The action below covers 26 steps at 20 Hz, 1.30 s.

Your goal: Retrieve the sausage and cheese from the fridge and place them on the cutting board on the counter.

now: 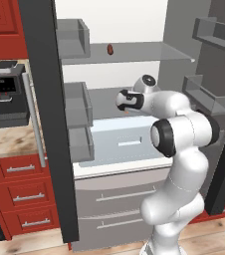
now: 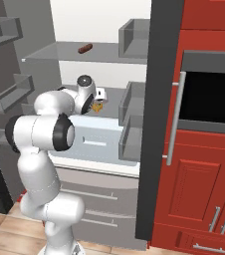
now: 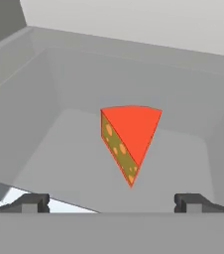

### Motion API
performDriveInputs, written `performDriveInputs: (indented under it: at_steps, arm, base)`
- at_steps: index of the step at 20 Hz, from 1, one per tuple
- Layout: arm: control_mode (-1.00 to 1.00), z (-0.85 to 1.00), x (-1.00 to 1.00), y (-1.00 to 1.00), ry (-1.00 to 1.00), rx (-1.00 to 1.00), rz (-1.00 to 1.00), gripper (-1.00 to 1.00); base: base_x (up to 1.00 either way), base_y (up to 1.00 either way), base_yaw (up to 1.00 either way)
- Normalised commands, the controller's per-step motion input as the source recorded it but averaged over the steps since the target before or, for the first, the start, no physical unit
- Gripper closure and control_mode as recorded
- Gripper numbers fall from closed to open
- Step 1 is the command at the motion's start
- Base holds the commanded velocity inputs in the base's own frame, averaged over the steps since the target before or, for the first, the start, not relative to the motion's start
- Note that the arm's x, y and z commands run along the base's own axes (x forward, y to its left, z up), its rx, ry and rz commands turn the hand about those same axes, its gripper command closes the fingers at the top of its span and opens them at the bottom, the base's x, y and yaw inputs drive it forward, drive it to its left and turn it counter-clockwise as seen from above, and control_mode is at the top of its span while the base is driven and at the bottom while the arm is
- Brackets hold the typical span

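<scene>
While my fingers (image 3: 112, 202) stand wide apart and hold nothing, the cheese (image 3: 129, 139) lies just ahead of them on the middle shelf (image 3: 79, 163) of the fridge (image 1: 50, 124). Its long axis runs toward me, its narrow tip points at my fingers, and its red face is up. The sausage (image 2: 85, 48) lies on the upper shelf.
</scene>
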Motion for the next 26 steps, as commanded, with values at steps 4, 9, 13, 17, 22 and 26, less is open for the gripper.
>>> performDriveInputs:
  at_steps: [4, 9, 13, 17, 22, 26]
  arm:
    - [-1.0, -0.1, 0.21, 0.0, 0.0, 0.0, -0.02, -1.0]
    - [-1.0, -0.13, 0.21, 0.0, 0.02, 0.0, -0.02, -1.0]
    - [-1.0, -0.15, 0.19, 0.0, 0.05, 0.0, -0.03, -1.0]
    - [-1.0, -0.1, 0.18, 0.0, 0.03, 0.0, -0.01, -1.0]
    - [-1.0, -0.01, 0.32, 0.0, 0.01, 0.0, -0.01, -1.0]
    - [-1.0, -0.02, 0.28, 0.02, 0.03, 0.0, -0.02, -1.0]
  base:
    - [0.0, 0.0, 0.0]
    - [0.0, 0.0, 0.0]
    - [0.0, 0.0, 0.0]
    - [0.0, 0.0, 0.0]
    - [0.0, 0.0, 0.0]
    - [0.0, 0.0, 0.0]
